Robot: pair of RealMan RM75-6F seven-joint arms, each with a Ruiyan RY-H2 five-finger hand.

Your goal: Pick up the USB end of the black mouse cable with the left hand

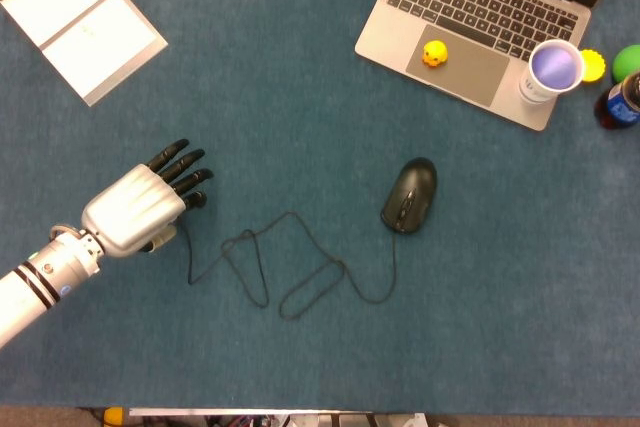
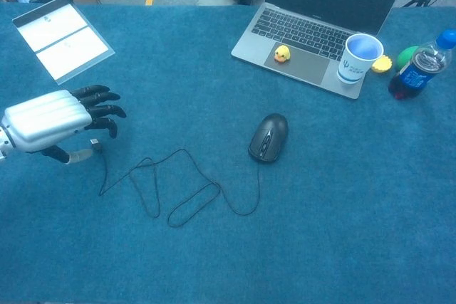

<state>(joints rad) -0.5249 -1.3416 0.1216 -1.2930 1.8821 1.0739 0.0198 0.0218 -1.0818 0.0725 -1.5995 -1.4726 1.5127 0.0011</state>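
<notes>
The black mouse [image 1: 409,195] lies on the blue cloth right of centre, and its thin black cable [image 1: 262,265] loops leftward. My left hand [image 1: 135,209] hovers over the cable's left end and hides the USB plug in the head view. The chest view shows the small USB plug [image 2: 95,145] on the cloth just below the dark fingers [image 2: 103,112], with the thumb to its left. The left hand [image 2: 50,119] has its fingers stretched out and apart, and nothing is gripped. The mouse [image 2: 268,137] sits untouched. My right hand shows in neither view.
An open laptop [image 1: 452,65] stands at the back right with a yellow duck [image 1: 434,53] on its palm rest. A paper cup [image 1: 553,70] stands on its front right corner, and a cola bottle [image 2: 417,69] beside it. A white booklet [image 1: 80,22] lies at the back left.
</notes>
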